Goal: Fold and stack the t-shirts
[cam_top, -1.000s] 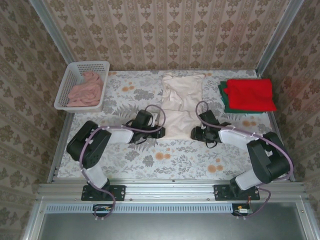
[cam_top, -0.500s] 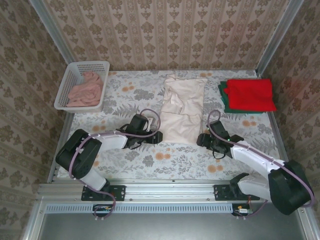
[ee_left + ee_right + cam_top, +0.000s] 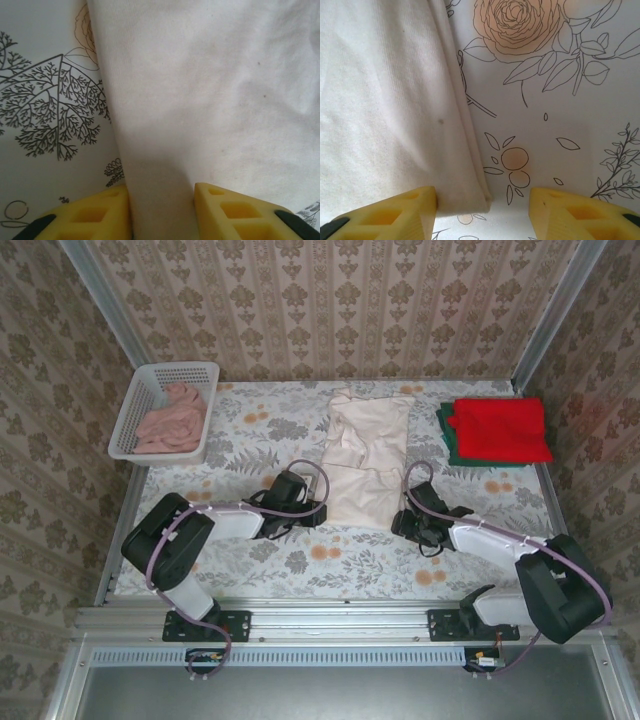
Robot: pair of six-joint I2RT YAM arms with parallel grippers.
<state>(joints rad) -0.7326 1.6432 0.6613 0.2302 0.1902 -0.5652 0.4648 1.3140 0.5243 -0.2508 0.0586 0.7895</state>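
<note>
From above, the cream-white t-shirt (image 3: 365, 455) lies in the middle of the table (image 3: 330, 560), partly folded. Compared with a second ago, its near hem is a little closer to the near edge. The left gripper (image 3: 318, 512) and the right gripper (image 3: 400, 523) have moved back with it and now sit at its two near corners. The red t-shirt (image 3: 500, 428) rests folded on the green t-shirt (image 3: 445, 435) at the far right corner, so I judge that the cream one and the pink one in the basket are left to finish. In the left wrist view, a fold of the cream-white t-shirt (image 3: 215, 100) fills the gap between the fingers of the left gripper (image 3: 162, 192), but I cannot tell if it is really pinched. In the right wrist view, the right gripper (image 3: 482, 192) is released, its fingers wide apart, with the cloth corner (image 3: 385, 100) and bare table between them. The pull seems to have straightened the cloth, and the right side probably needs a new grasp before the next fold.
</note>
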